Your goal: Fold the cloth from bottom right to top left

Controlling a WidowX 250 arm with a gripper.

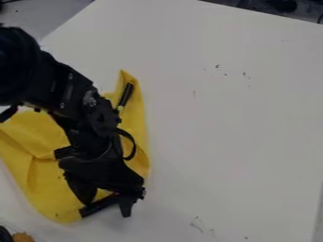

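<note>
Cloth lies rumpled at left, under the gripper; you can't tell if it's clamped. Likely step: taking bottom-right corner. Next, confirm grip, fold toward top left.

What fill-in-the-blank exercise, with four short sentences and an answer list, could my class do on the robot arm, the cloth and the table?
The cloth is coloured ____.
The table that it lies on is coloured ____.
The robot arm comes into the picture from its ____ edge.
From the camera's side, the arm hides part of the table and part of the yellow ____.

Missing words, in order: yellow; white; left; cloth.
</note>
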